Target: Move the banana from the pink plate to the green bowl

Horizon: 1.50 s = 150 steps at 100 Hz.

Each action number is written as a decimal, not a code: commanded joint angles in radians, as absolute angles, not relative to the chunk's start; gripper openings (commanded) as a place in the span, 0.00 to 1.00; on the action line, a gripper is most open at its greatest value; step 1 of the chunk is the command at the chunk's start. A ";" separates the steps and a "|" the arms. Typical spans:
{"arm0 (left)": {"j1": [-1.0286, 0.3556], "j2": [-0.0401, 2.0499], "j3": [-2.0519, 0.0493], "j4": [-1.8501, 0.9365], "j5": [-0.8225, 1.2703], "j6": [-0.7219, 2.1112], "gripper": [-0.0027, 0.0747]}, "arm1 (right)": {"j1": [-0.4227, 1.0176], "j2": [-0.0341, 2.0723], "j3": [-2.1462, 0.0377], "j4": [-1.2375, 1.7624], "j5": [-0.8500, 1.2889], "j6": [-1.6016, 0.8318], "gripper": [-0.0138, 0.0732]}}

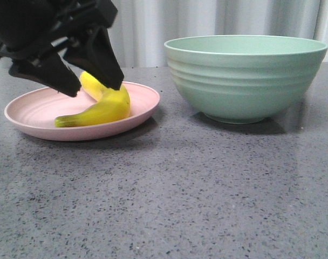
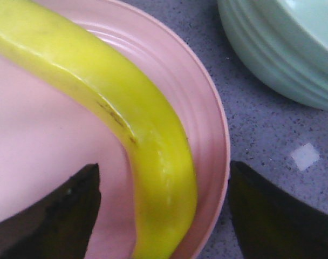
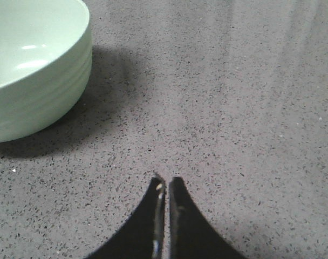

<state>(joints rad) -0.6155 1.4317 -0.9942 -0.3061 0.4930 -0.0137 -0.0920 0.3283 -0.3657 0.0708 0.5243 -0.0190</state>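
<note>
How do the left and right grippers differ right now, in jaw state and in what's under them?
The left gripper is open, its fingers straddling the banana on the pink plate; the right gripper is shut with nothing between its fingers. The left one is low over the plate, while the right one is over bare countertop beside the green bowl. Both have dark, pointed fingers, and neither is holding anything.
</note>
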 commanded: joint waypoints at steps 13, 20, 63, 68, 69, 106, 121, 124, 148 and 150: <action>-0.624 1.452 -1.033 -0.328 0.456 -0.022 0.62 | -0.097 0.346 -0.403 0.070 0.449 -0.026 0.07; -0.624 1.455 -1.033 -0.328 0.452 -0.020 0.62 | -0.097 0.346 -0.403 0.070 0.449 -0.026 0.07; -0.624 1.455 -1.033 -0.328 0.419 -0.012 0.62 | -0.097 0.346 -0.403 0.070 0.442 -0.026 0.07; -0.624 1.455 -1.033 -0.328 0.414 -0.012 0.62 | -0.097 0.346 -0.403 0.070 0.440 -0.026 0.07; -0.624 1.455 -1.033 -0.328 0.414 -0.012 0.62 | -0.097 0.346 -0.403 0.070 0.440 -0.026 0.07; -0.624 1.498 -1.068 -0.328 0.459 -0.012 0.62 | -0.097 0.346 -0.403 0.070 0.440 -0.026 0.07; -0.624 1.532 -1.120 -0.328 0.516 -0.012 0.62 | -0.097 0.346 -0.403 0.070 0.440 -0.026 0.07; -0.624 1.537 -1.124 -0.328 0.520 -0.012 0.62 | -0.097 0.346 -0.403 0.070 0.440 -0.026 0.07; -0.624 1.559 -1.123 -0.325 0.580 -0.012 0.53 | -0.097 0.346 -0.403 0.070 0.440 -0.026 0.07; -0.624 1.559 -1.123 -0.325 0.580 -0.012 0.51 | -0.097 0.346 -0.403 0.070 0.440 -0.026 0.07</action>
